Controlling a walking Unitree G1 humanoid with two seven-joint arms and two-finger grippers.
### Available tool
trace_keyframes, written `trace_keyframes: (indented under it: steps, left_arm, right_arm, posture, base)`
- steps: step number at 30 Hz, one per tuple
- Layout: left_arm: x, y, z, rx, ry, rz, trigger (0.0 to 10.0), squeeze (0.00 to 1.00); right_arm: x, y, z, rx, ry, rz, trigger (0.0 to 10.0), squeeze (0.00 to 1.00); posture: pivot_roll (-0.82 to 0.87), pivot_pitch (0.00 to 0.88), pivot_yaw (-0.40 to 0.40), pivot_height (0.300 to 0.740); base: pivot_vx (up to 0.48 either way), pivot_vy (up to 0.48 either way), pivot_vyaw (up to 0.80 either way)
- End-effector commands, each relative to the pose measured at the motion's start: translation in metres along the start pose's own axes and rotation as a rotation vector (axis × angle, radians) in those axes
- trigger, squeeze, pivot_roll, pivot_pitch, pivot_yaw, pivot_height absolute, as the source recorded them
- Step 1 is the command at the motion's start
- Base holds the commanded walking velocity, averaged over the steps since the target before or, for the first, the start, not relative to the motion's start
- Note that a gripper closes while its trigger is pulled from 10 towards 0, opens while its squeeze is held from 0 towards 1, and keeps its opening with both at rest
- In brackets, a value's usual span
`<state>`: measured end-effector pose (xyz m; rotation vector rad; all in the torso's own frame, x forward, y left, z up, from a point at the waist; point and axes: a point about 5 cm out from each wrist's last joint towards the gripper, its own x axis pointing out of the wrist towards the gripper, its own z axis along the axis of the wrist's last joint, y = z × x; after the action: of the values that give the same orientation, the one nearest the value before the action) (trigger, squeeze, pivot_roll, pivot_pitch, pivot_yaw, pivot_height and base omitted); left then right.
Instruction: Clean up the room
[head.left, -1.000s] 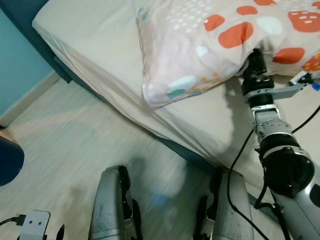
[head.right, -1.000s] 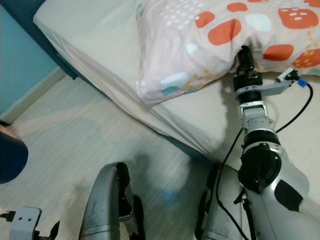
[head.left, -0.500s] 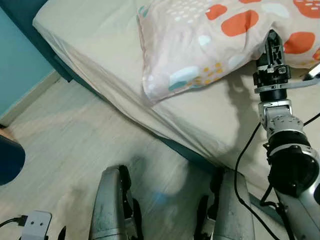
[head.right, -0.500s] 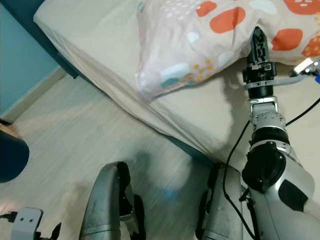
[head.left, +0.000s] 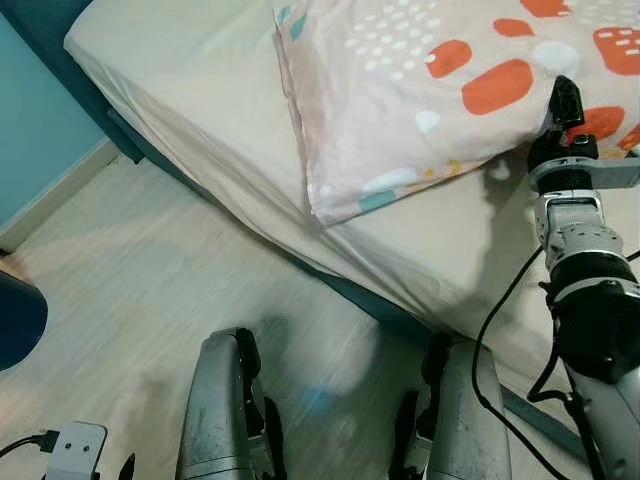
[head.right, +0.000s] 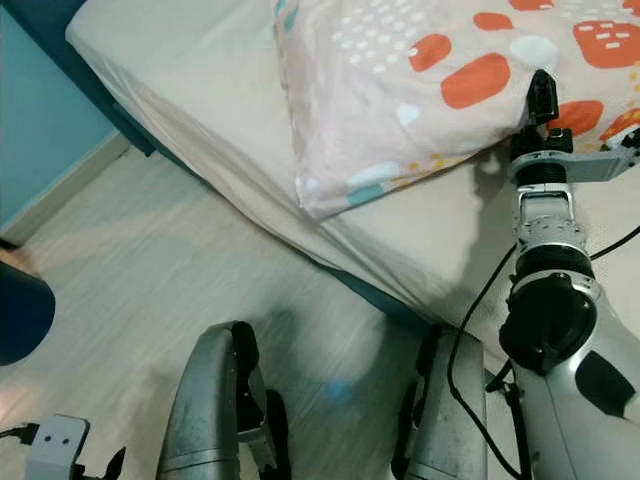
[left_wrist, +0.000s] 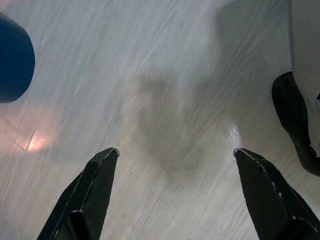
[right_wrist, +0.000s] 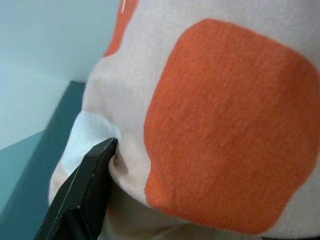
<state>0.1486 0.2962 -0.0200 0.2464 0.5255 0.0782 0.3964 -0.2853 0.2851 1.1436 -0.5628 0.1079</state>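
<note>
Right pincer (head.left: 566, 100) is up on the bed, pinching the near edge of the pillow (head.left: 430, 90). In the right wrist view one black finger (right_wrist: 82, 192) presses into the cloth, and the spotted cover bulges around it, so the pincer looks closed on the pillow.

Now from biggest to smallest. The floor (head.left: 150, 300) is pale wood and fills the 7 o'clock part of the head view. The bed (head.left: 200, 80) has a cream sheet and runs from 11 o'clock down to 4 o'clock. The pillow lies on the bed, up at 1 o'clock. Its long side points from 8 o'clock to 2 o'clock, and its near corner sits close to the edge of the bed. The right pincer sits at 2 o'clock, with the pillow spreading away from it toward 10 o'clock. The right arm is much the nearer one.

Left pincer (left_wrist: 175, 152) hangs low over the floor with its fingers wide apart, holding nothing. A dark blue round thing (left_wrist: 12, 60) sits on the floor near it.

I think the pillow is being pulled or slid into its place on the bed.
</note>
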Motion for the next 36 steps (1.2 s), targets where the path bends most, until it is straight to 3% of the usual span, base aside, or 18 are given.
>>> trace_keyframes:
  steps: [1, 6, 7, 14, 27, 32, 36]
  left_arm:
    - [-0.013, 0.003, -0.021, -0.004, 0.091, 0.0, 10.0, 0.0]
    - [-0.012, 0.004, -0.02, -0.005, 0.088, 0.003, 10.0, 0.0]
    - [-0.012, 0.005, -0.02, -0.004, 0.087, 0.003, 10.0, 0.0]
    - [-0.012, 0.006, -0.019, -0.006, 0.085, 0.009, 10.0, 0.0]
    - [-0.009, 0.009, -0.017, -0.012, 0.079, 0.027, 10.0, 0.0]
    - [0.007, 0.015, -0.001, -0.04, 0.036, 0.077, 10.0, 0.0]
    - [0.017, 0.016, 0.011, -0.063, 0.003, 0.1, 10.0, 0.0]
  right_arm:
    - [-0.001, -0.005, 0.004, -0.049, 0.004, -0.065, 10.0, 0.0]
    - [0.002, 0.0, -0.006, -0.088, 0.062, -0.059, 10.0, 0.0]
    - [0.003, 0.001, -0.01, -0.106, 0.079, -0.06, 0.0, 0.0]
    - [0.006, 0.008, -0.019, -0.138, 0.111, -0.038, 0.0, 0.0]
    - [0.012, 0.018, -0.013, -0.181, 0.099, 0.0, 0.0, 0.0]
    - [0.012, 0.023, -0.022, -0.324, 0.166, 0.058, 0.0, 0.0]
    - [0.013, 0.03, -0.031, -0.341, 0.198, 0.131, 0.0, 0.0]
  posture:
    - [0.26, 0.507, 0.084, 0.441]
    - [0.26, 0.508, 0.082, 0.441]
    - [0.26, 0.508, 0.082, 0.441]
    - [0.26, 0.509, 0.077, 0.441]
    - [0.25, 0.499, 0.069, 0.441]
    - [0.22, 0.454, 0.043, 0.441]
    - [0.2, 0.426, 0.031, 0.441]
  base:
    - [0.0, 0.0, 0.0]
    - [0.0, 0.0, 0.0]
    - [0.0, 0.0, 0.0]
    - [0.0, 0.0, 0.0]
    - [0.0, 0.0, 0.0]
    - [0.0, 0.0, 0.0]
    - [0.0, 0.0, 0.0]
